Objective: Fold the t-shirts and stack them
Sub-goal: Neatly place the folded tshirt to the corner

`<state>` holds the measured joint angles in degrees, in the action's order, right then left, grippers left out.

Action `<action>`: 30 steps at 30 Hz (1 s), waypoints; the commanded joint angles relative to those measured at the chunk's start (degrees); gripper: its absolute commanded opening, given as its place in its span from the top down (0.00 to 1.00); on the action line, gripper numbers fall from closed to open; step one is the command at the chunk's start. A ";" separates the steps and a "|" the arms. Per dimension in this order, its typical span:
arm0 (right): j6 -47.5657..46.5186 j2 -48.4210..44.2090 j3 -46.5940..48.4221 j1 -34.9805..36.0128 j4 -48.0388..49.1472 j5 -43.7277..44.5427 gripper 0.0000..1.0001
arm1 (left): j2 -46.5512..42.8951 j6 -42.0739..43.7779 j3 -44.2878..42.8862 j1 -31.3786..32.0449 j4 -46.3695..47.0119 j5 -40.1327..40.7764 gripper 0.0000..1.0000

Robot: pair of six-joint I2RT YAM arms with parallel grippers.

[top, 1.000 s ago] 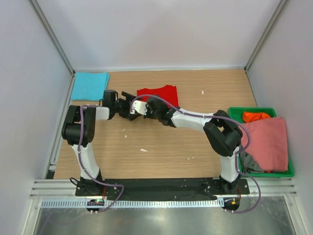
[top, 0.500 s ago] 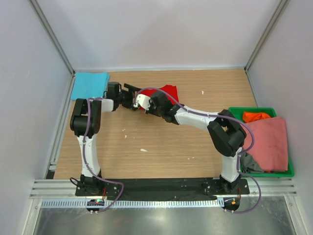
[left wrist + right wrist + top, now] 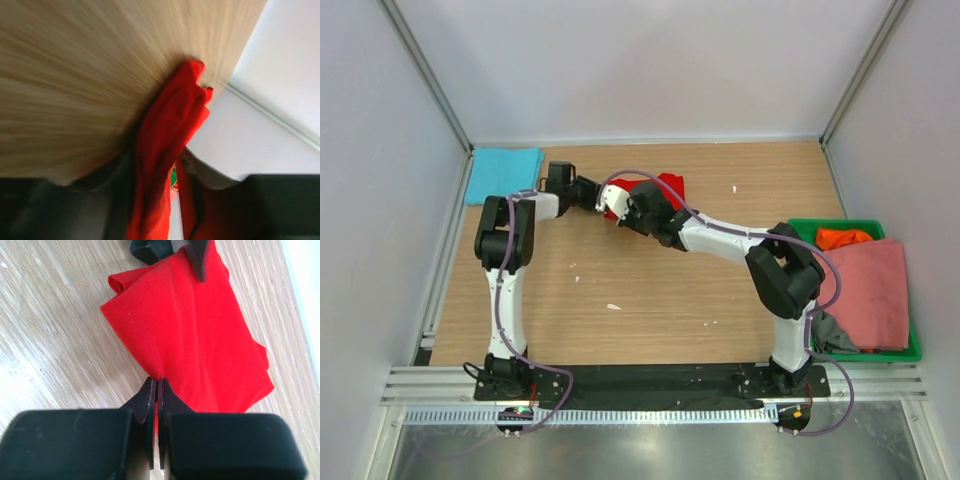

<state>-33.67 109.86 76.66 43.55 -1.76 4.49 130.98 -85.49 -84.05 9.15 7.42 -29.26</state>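
Observation:
The red t-shirt (image 3: 665,183) lies folded at the back middle of the table, partly under the right arm. My right gripper (image 3: 632,196) is shut on its near edge, with red cloth pinched between the tips (image 3: 157,382). In the right wrist view the red t-shirt (image 3: 190,340) spreads away from those tips. My left gripper (image 3: 597,193) reaches its left corner. Its fingers stand apart on either side of a fold of the red t-shirt (image 3: 170,130), with a slit of light beside the cloth. The turquoise t-shirt (image 3: 503,175) lies folded at the back left.
A green crate (image 3: 895,355) stands at the right edge. It holds a salmon pink t-shirt (image 3: 865,290), an orange one (image 3: 842,238) and a dark grey one (image 3: 830,335). Grey walls enclose the table on three sides.
My left gripper has moved back and to the right onto the red t-shirt's left corner, and its jaws have narrowed around the cloth. The right gripper stayed shut and shifted slightly toward the back.

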 commanded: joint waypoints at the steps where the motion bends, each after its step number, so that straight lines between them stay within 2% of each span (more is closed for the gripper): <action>1: 3.34 -3.60 2.53 -0.22 2.64 -0.89 0.96 | 1.38 4.79 -2.60 0.08 -2.41 2.36 0.70; 2: 4.65 -3.78 2.61 -0.22 2.29 0.16 0.88 | 1.39 5.94 -3.31 0.17 -2.58 2.62 0.85; 3: 7.62 -4.04 2.79 -0.22 0.63 0.60 0.76 | 1.39 7.43 -4.10 0.17 -4.07 3.23 0.93; 4: 9.39 -5.17 2.70 -0.22 -0.17 1.13 0.51 | 1.21 11.80 -6.10 0.17 -5.39 3.76 1.00; 6: 14.65 -7.11 1.31 -0.22 -2.36 4.46 0.33 | 0.95 17.35 -10.31 0.26 -11.68 4.64 1.00; 7: 15.99 -9.64 0.69 -0.22 -3.59 5.87 0.10 | 0.34 21.90 -11.56 0.26 -13.81 6.30 1.00; 9: 18.98 -12.99 -2.11 -0.13 -7.35 11.11 0.00 | -0.81 27.37 -13.41 0.34 -18.20 8.06 1.00; 10: 21.95 -14.49 -2.91 -0.22 -9.38 12.63 0.00 | -1.16 30.09 -16.29 0.43 -20.93 9.90 1.00; 11: 23.11 -17.81 -3.79 -0.22 -11.66 13.69 0.00 | -1.42 36.82 -18.15 0.61 -23.57 11.05 1.00; 12: 24.25 -19.50 -5.80 -0.22 -16.39 15.70 0.00 | -1.51 39.67 -20.34 0.78 -30.38 12.37 1.00; 14: 27.33 -24.23 -9.14 -0.22 -18.62 17.21 0.01 | -1.78 47.57 -26.06 0.79 -36.31 16.85 1.00; 15: 28.04 -29.39 -13.17 -0.22 -19.33 17.74 0.00 | -2.04 50.05 -29.12 0.78 -41.47 18.78 1.00; 18: 30.59 -38.19 -19.68 -0.22 -20.73 17.31 0.00 | -2.92 58.29 -33.18 0.52 -46.95 25.11 1.00; 22: 33.40 -44.80 -24.18 -0.22 -22.23 15.99 0.00 | -1.96 67.81 -41.09 0.08 -53.63 32.76 1.00; 27: 33.06 -47.64 -27.00 -0.22 -23.46 14.67 0.00 | -0.55 76.86 -50.85 -0.01 -60.06 44.17 1.00; 30: 31.74 -48.08 -26.92 -0.22 -24.17 14.58 0.00 | -1.95 82.66 -51.13 -0.01 -59.11 48.23 1.00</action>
<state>-2.20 63.48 49.58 43.33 -25.63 19.33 131.50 -12.91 -133.38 9.58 -48.40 9.87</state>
